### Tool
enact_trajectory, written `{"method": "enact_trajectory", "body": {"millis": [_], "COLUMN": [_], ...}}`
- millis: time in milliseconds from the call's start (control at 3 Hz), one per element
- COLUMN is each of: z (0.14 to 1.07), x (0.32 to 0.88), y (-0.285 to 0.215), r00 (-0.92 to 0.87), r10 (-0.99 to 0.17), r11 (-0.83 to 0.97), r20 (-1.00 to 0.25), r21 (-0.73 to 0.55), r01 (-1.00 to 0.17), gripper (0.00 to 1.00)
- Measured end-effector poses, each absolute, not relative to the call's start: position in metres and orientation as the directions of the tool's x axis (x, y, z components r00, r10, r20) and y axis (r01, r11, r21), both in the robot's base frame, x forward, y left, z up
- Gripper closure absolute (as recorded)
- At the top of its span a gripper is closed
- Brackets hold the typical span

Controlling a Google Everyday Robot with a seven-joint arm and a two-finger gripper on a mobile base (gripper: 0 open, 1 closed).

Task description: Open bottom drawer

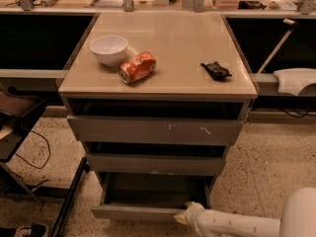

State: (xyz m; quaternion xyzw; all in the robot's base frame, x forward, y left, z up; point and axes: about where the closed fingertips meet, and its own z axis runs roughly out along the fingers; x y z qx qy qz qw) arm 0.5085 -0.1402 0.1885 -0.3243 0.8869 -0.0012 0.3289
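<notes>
The flat grey bottom drawer [138, 212] is pulled out. The white gripper [183, 214] is at its front, five o'clock; its grip cannot be told.

We note a beige cabinet top [182, 38], flat and level. A white bowl [108, 48] stands upright on its left side. A crushed orange can [138, 67] lies on its side just beside the bowl, nearer the front. A small black object [216, 70] lies near the right edge, well apart from both. The cabinet stands on speckled floor [276, 167]. We log the gripper [181, 216] low down, at the right end of the bottom drawer [138, 213] front.
</notes>
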Motion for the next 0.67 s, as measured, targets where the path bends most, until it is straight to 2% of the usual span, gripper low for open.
{"method": "enact_trajectory", "body": {"millis": [667], "z": [0.1889], "x": [0.5010], "y": [-0.1417], "r00": [-0.574], "r10": [-0.577], "r11": [0.789], "r20": [-0.581], "r21": [-0.217], "r01": [-0.574], "gripper": [1.00]}}
